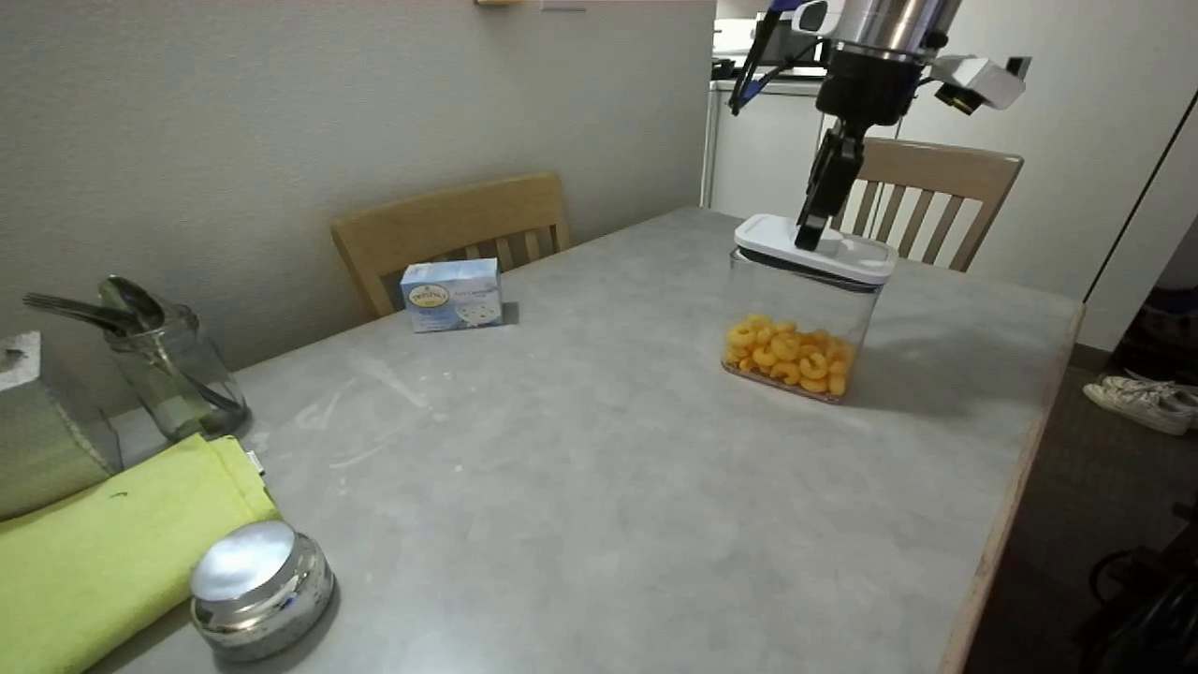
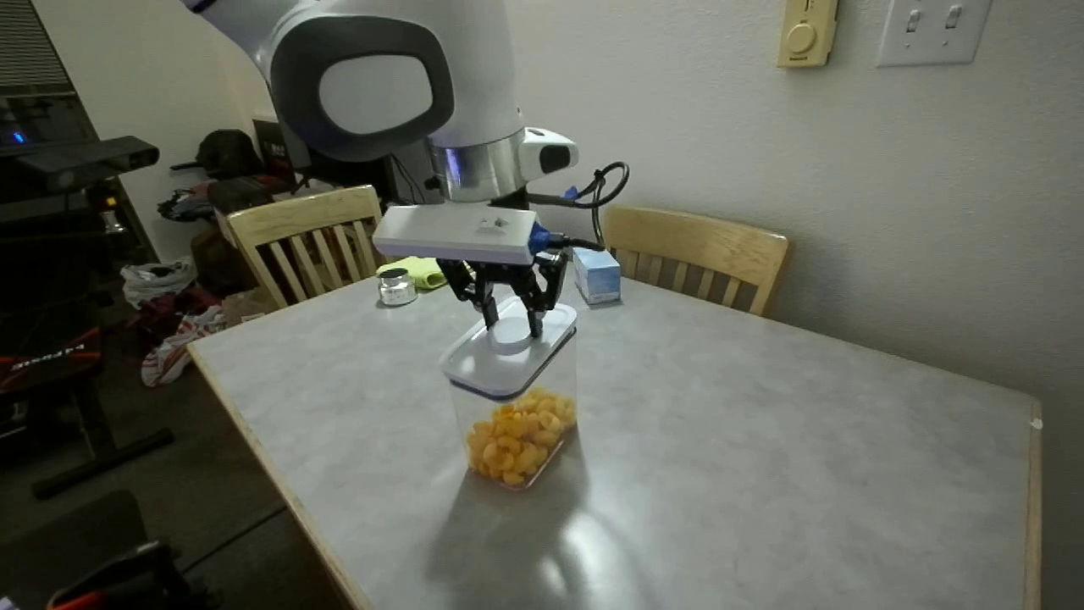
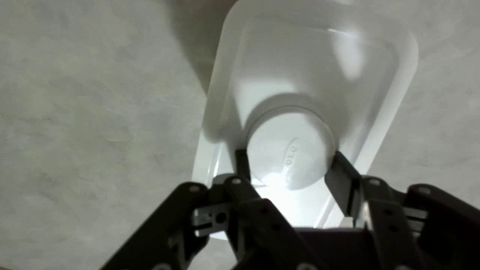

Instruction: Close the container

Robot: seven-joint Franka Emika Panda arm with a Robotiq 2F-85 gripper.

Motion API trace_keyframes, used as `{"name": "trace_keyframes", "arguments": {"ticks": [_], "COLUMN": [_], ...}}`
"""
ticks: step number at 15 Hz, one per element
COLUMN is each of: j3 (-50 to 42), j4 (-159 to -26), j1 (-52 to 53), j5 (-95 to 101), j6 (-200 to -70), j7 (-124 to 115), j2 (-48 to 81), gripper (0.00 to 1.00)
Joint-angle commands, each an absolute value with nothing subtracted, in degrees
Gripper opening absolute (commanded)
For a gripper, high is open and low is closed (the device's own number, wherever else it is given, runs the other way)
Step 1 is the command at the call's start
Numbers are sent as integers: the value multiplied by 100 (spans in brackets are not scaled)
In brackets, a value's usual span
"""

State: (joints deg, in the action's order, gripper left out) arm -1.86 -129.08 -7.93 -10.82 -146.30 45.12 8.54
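- The grey surface [image 1: 580, 487] has wooden edges.
- A clear container [image 1: 800, 309] stands upright.
- A blue box [image 1: 454, 297] and a glass jar [image 1: 187, 388] stand here too.
- A metal tin [image 1: 262, 590] sits beside a yellow-green cloth [image 1: 122, 552].

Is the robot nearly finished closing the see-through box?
Nearly, it seems. Done: the white lid sits on top of the box. In hand: the tool grips the lid's round button. Left, probably: a push down, since I can't see whether the lid is sealed, then letting go of the button.
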Motion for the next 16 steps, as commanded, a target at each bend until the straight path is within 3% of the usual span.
{"name": "trace_keyframes", "arguments": {"ticks": [1,4,6,8,11,16], "j3": [-136,-122,-121,-143,-171,-219], "j4": [-13057,-13110,-13119,-13143,-13212,-13313], "j1": [-844,-814,-799,-772,-721,-650], "j5": [-1144,-1094,-1074,-968,-735,-223], "j6": [-14538,-14472,-14471,-14465,-14437,-14117], "j7": [4751,4749,4731,4623,4476,4117], "j2": [811,823,781,709,551,160], "gripper": [28,28,80,84,99,100]}}
